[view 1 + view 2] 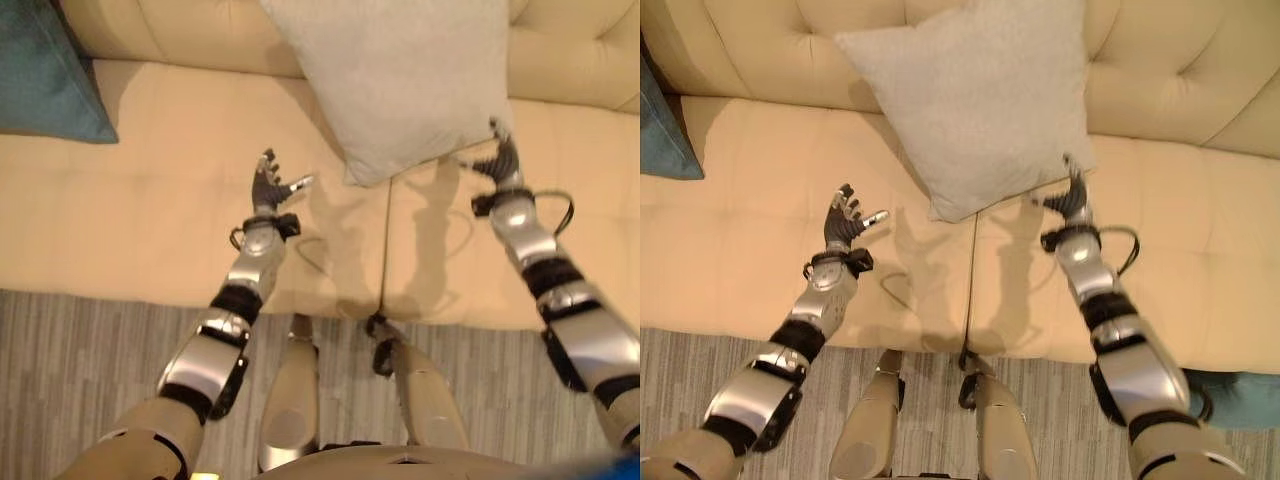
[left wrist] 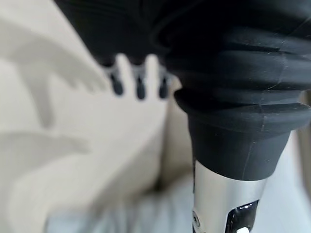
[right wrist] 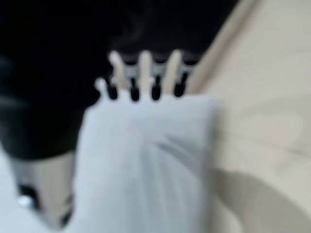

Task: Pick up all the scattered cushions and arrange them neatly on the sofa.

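Note:
A pale grey cushion [image 1: 400, 80] leans tilted against the backrest of the cream sofa [image 1: 150, 220], its lower corner resting on the seat near the seam between the seat pads. My right hand [image 1: 503, 160] is at the cushion's lower right corner, open. In the right wrist view its straight fingers [image 3: 146, 73] point across the edge of the cushion [image 3: 146, 160]. My left hand [image 1: 268, 185] hovers open over the left seat pad, a little way left of the cushion and clear of it. A teal cushion [image 1: 45, 75] rests at the sofa's far left.
A grey striped rug [image 1: 80, 350] runs along the sofa's front edge. A teal cushion-like shape [image 1: 1230, 395] lies on the floor by my right arm. The left seat pad between the teal and grey cushions is bare.

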Robot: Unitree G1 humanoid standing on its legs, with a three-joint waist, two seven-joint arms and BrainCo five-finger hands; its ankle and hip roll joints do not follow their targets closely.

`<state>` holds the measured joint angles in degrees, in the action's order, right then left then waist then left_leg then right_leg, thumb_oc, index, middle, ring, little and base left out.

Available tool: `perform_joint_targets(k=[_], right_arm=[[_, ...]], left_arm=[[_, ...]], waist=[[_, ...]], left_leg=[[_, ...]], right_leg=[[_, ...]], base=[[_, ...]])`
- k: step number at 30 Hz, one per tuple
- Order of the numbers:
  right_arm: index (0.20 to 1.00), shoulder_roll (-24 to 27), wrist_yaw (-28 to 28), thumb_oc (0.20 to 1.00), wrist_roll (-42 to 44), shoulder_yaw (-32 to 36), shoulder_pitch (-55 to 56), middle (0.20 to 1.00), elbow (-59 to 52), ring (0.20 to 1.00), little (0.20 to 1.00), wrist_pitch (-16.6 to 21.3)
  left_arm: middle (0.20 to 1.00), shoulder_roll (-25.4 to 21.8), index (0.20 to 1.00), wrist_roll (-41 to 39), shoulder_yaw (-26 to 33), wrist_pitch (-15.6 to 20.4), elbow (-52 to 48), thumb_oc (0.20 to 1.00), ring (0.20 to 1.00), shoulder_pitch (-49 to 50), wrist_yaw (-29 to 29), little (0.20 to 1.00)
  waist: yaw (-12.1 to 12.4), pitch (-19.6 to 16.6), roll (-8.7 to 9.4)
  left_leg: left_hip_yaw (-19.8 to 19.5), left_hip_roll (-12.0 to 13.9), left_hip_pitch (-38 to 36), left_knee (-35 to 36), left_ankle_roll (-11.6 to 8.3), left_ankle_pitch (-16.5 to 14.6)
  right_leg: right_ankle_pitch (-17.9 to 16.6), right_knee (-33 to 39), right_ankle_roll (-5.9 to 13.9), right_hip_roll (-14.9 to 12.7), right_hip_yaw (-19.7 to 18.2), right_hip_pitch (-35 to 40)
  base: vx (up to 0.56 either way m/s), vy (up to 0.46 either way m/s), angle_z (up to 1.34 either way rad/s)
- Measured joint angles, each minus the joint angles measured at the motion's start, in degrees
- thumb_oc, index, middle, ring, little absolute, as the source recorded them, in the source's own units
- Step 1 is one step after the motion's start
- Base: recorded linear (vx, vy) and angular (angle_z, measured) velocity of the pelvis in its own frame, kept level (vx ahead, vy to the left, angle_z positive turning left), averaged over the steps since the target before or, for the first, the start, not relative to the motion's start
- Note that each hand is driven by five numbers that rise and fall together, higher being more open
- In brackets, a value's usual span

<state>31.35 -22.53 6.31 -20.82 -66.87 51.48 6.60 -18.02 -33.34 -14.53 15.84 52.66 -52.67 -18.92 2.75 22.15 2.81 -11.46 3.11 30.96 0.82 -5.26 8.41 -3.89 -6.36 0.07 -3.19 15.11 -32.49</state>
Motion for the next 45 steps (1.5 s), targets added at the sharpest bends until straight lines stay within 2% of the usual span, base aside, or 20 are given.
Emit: perform_joint_targets(k=[1, 3, 12, 18, 22, 26, 35, 37, 39, 43, 45], right_arm=[[1.0, 0.81, -1.04, 1.0, 0.3, -0.12, -2.2, 1.0, -1.18, 1.0, 1.0, 0.14], [1.0, 1.04, -2.55, 1.0, 0.42, -0.1, -2.68, 1.0, -1.04, 1.0, 1.0, 0.15], [1.0, 3.65, -4.89, 1.0, 3.18, -1.38, -2.86, 1.0, -1.08, 1.0, 1.0, 0.2], [1.0, 6.03, -6.68, 1.0, 3.02, -1.37, -2.6, 1.0, -4.98, 1.0, 1.0, 0.8], [1.0, 6.84, -6.78, 1.0, 3.07, -2.75, -3.38, 1.0, -2.76, 1.0, 1.0, 1.54], [1.0, 8.51, -5.36, 1.0, 5.13, -7.38, -7.81, 1.0, 5.37, 1.0, 1.0, 1.75], [1.0, 9.72, -3.26, 1.0, 8.77, -12.3, -16.01, 1.0, 13.16, 1.0, 1.0, 1.87], [1.0, 10.24, -2.87, 1.0, 10.41, -14.87, -19.86, 1.0, 16.9, 1.0, 1.0, 1.72], [1.0, 10.5, -2.86, 1.0, 10.43, -16.06, -23.23, 1.0, 16.94, 1.0, 1.0, 1.75], [1.0, 13.2, -3.05, 1.0, 10.42, -17.48, -25.81, 1.0, 15.03, 1.0, 1.0, 1.84], [1.0, 14.11, -3.09, 1.0, 10.81, -21.61, -30.22, 1.0, 16.35, 1.0, 1.0, 1.81]], left_arm=[[1.0, -0.58, 1.0, -1.2, -1.15, 0.28, -0.82, 1.0, 1.0, -1.93, -0.33, 1.0], [1.0, -0.29, 1.0, -2.01, -4.01, 0.58, -1.46, 1.0, 1.0, -2.76, -0.28, 1.0], [1.0, -2.16, 1.0, -8.37, -3.7, 1.82, -1.99, 1.0, 1.0, -6.23, -0.3, 1.0], [1.0, -2.12, 1.0, -8.55, -4.05, 3.2, -6.05, 1.0, 1.0, -7.23, -1.25, 1.0], [1.0, -2.1, 1.0, -8.55, -5.69, 3.2, -5.21, 1.0, 1.0, -7.86, -1.39, 1.0], [1.0, -2.63, 1.0, -8.59, -7.72, 3.13, -1.22, 1.0, 1.0, -12.35, -0.98, 1.0], [1.0, -2.71, 1.0, -8.86, -10.46, 2.88, 2.84, 1.0, 1.0, -19.65, 0.79, 1.0], [1.0, -2.21, 1.0, -9.08, -11.59, 2.74, 4.84, 1.0, 1.0, -22.52, 1.17, 1.0], [1.0, -2.78, 1.0, -10.32, -11.55, 2.44, 4.86, 1.0, 1.0, -24.51, 1.17, 1.0], [1.0, -0.3, 1.0, -11.07, -11.47, 2.43, 4.85, 1.0, 1.0, -25.01, 1.13, 1.0], [1.0, 1.76, 1.0, -12.24, -11.48, 2.63, 4.86, 1.0, 1.0, -26.07, 1.19, 1.0]], waist=[[0.09, 0.86, 1.19], [0.25, 1.35, 2.15], [-0.28, 1.33, 2.31], [-1.25, 1.32, 2.32], [-1.96, 1.31, 2.31], [-2.01, 1.26, 2.21], [-1.9, 1.24, 2.11], [-1.76, 0.92, 1.45], [-1.72, 1.18, 1.0], [-1.51, 1.18, -0.03], [-1.67, 1.16, -0.3]], left_leg=[[-0.13, -0.17, 0.15, 1.08, 0.37, 0.79], [-0.2, -0.62, 0.14, 1.15, 0.41, 0.82], [-0.18, -1.3, 0.23, 1.2, 0.53, 0.9], [-0.28, -1.15, 2.47, 1.13, 0.67, 1.15], [0.2, -1.28, 2.63, 1.12, 0.67, 1.16], [0.39, -1.27, 4.29, 1.0, 0.54, 1.49], [1.1, -1.22, 8.01, 0.77, 0.44, 1.9], [0.96, -1.37, 10.2, 0.57, -0.3, 2.41], [0.92, -1.3, 12.45, 0.36, -0.06, 2.85], [0.92, -1.25, 15.55, 0.22, -0.12, 3.0], [0.92, -1.33, 17.79, 0.14, -0.72, 3.71]], right_leg=[[-0.38, 0.08, -0.34, -0.23, -0.02, -0.54], [-0.38, 0.32, -0.34, -0.71, -0.07, -0.23], [-0.83, 1.56, 0.22, -1.31, -0.28, 0.27], [-1.69, 2.35, 0.44, -0.91, -0.5, -1.69], [-2.06, 2.37, 0.8, -0.94, -1.72, -2.27], [-2.57, 2.41, 0.64, -0.95, -1.8, -3.93], [-2.85, 2.45, 0.5, -0.93, -2.09, -7.75], [-3.02, 2.42, 0.43, -0.98, -2.06, -9.72], [-3.51, 2.36, 0.24, -0.97, -1.98, -11.89], [-3.6, 1.9, 0.13, -0.95, -2.06, -15.24], [-3.75, 1.24, 0.16, -0.97, -2.05, -17.68]], base=[[0.0, 0.018, 0.08], [0.0, 0.017, 0.14], [0.0, -0.001, 0.01], [0.01, -0.01, -0.03], [-0.01, -0.013, -0.09], [0.0, -0.018, -0.02], [0.01, -0.065, -0.02], [0.03, -0.065, 0.03], [0.03, -0.056, 0.0], [0.03, -0.076, -0.01], [0.04, -0.109, 0.0]])
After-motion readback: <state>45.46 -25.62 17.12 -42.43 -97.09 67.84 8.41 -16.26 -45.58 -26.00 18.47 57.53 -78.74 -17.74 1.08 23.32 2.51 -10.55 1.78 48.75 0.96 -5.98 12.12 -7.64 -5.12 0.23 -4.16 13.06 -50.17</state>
